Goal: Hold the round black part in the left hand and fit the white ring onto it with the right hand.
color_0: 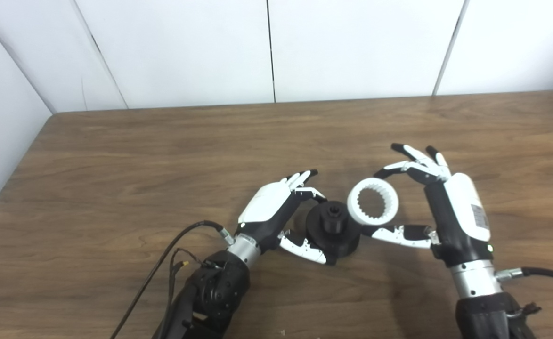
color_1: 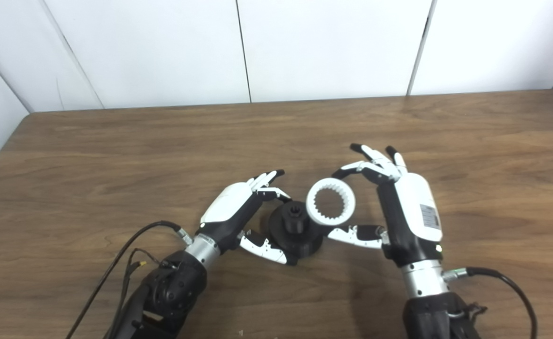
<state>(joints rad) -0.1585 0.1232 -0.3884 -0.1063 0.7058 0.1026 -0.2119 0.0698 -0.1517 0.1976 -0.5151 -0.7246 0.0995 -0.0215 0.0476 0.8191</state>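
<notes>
Brown wood-grain table, bare grain across most of it, set against white wall panels with dark vertical seams. Near the front edge, left hand holds its fingers and thumb open around the round black part, which rests on the table. Right hand pinches the white ring, toothed inside, between fingertip and thumb, tilted, just right of the part's raised hub

Lab bench – bare wooden table, plain white panel walls
</notes>
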